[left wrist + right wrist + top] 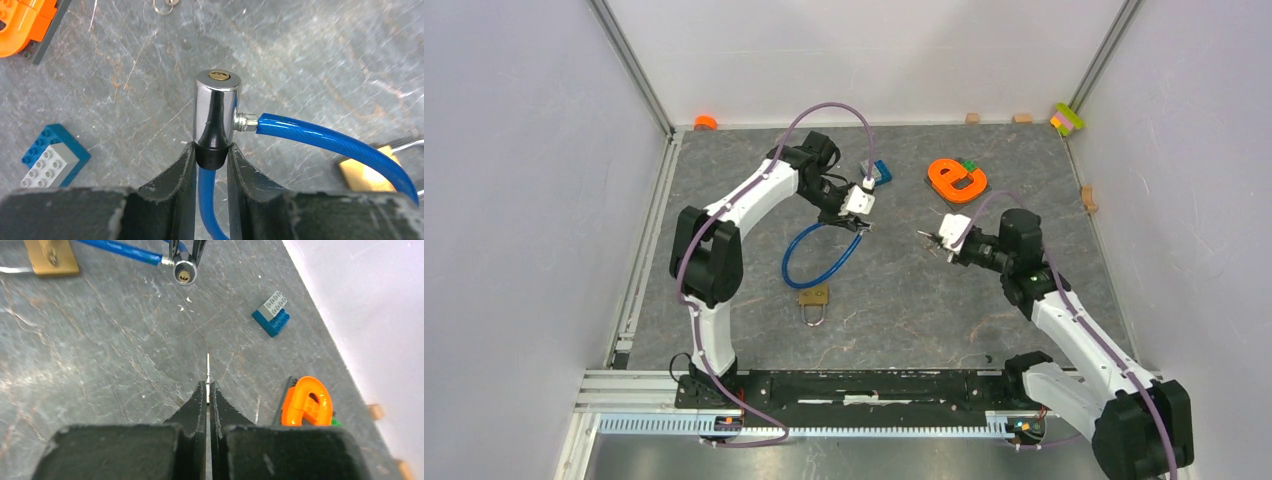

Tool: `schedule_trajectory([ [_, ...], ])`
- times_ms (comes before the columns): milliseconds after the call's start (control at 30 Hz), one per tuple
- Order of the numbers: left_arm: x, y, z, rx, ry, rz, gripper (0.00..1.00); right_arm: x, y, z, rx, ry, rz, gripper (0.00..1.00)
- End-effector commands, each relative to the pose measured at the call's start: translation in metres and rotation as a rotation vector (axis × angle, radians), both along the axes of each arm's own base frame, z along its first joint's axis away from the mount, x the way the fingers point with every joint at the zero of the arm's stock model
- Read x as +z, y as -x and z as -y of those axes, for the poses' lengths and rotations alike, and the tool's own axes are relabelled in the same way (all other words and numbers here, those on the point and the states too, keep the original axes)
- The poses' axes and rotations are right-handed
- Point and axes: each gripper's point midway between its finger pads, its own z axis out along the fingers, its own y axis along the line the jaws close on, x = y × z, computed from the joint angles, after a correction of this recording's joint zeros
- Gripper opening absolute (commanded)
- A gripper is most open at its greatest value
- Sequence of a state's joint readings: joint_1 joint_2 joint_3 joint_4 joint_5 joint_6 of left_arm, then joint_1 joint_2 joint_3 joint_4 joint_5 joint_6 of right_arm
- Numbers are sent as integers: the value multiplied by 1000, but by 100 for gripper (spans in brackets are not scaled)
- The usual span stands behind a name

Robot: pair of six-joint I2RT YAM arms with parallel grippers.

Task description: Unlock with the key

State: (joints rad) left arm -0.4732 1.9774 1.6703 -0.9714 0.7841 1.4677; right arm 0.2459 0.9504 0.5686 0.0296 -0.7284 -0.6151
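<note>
Right wrist view, nearest first: the right gripper (207,387) has its two black fingers pressed together on a thin key (208,367). The key's blade is seen edge-on and points forward. Beyond a stretch of grey table (100,355), the lock cylinder (183,271) turns its brass keyhole (183,275) back toward the key. The cylinder is well apart from the key and a little left of the blade's line.

The left gripper (210,152) is clamped on the cylinder's black lower collar. A blue cable (325,140) leaves the cylinder's side.

To insert the key well, the right arm likely needs to shift the blade left onto the keyhole's axis. It should then match the blade's roll to the slot and advance slowly and straight while the left arm holds firm. A skewed push would probably twist the cylinder in its grip.

Left wrist view alone shows the grip close up, with the chrome body and keyhole face projecting past the fingertips. Right wrist view alone shows the sideways offset between blade and keyhole. Top external view alone shows the cable's whole loop, with a brass padlock (814,298) just beside the loop's near edge and apart from both grippers.
</note>
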Motion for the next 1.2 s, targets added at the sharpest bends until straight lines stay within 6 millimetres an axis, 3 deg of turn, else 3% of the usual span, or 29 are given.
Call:
schedule_trajectory([
  [0,32,27,19,50,94,-215,2,11,-22,4,-48,230,243,0],
  [233,33,46,19,92,87,-324,2,11,-18,-15,-25,423,446,0],
  [567,6,49,19,175,-58,-368,2,-5,0,-44,78,599,544,0],
  [900,-1,61,23,220,-115,-428,2,-10,5,-59,127,677,585,0],
  [1167,-8,74,19,222,-159,-496,2,-2,4,-64,120,674,611,0],
])
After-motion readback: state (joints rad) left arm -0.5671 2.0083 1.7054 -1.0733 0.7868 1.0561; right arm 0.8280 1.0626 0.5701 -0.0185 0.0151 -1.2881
